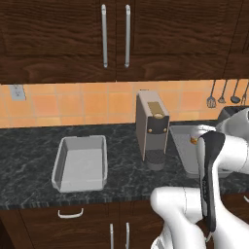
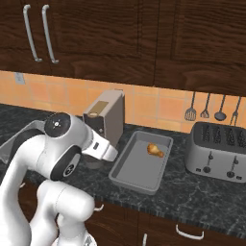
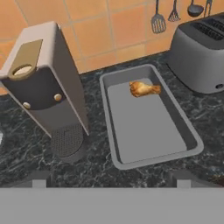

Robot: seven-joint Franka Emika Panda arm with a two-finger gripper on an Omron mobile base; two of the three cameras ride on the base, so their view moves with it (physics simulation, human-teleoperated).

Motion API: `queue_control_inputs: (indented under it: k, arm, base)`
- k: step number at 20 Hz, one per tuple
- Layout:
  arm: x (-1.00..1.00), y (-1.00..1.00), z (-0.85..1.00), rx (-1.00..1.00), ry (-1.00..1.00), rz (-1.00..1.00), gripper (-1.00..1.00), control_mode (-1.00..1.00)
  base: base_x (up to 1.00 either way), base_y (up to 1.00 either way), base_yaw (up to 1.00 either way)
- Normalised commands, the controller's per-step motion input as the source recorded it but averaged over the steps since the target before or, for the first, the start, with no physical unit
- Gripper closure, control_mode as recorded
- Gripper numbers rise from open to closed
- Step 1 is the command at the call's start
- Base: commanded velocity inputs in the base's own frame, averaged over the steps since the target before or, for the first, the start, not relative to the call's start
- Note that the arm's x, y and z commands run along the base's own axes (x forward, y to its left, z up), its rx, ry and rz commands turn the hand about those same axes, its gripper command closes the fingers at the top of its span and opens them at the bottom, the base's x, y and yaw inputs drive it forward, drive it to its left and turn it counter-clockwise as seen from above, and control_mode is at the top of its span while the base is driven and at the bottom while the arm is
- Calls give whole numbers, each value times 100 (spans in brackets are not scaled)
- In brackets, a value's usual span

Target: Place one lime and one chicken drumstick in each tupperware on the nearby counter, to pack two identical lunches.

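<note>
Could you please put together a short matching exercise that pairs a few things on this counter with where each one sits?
Things:
1. chicken drumstick
2. coffee machine
3. toaster
4. left tupperware

Places:
A. between the two containers
B. lying in the right tupperware
C. far right of the counter
D. left of the coffee machine

Pairs: 1-B, 2-A, 3-C, 4-D

In the left base view the arm (image 1: 210, 185) hid most of the right container (image 1: 181, 141); the toaster (image 3: 199, 50) and utensils (image 3: 175, 13) were cropped in the hand view.
</note>
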Motion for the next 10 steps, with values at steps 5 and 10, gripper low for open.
queue_control_inputs:
  k: [5, 10]
  arm:
    - [-6, 51, -51, -1, -9, 17, -100, -100]
    - [-14, 26, -28, -2, -8, 11, -100, 100]
  base:
    - [0, 0, 0]
    - [-7, 19, 5]
